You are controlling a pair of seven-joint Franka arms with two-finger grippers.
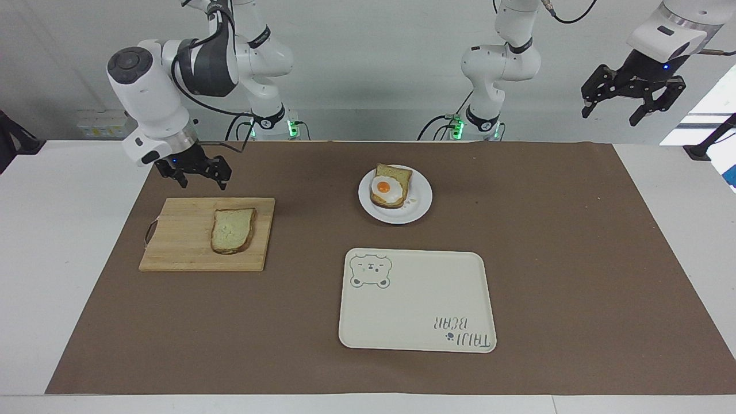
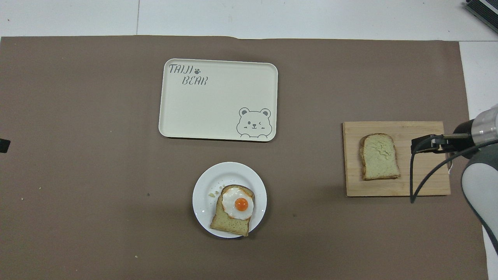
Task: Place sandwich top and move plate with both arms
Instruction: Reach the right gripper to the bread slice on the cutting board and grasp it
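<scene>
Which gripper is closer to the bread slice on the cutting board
Right. The right gripper is over the cutting board beside the bread slice; the left gripper waits raised past the table's end.
</scene>
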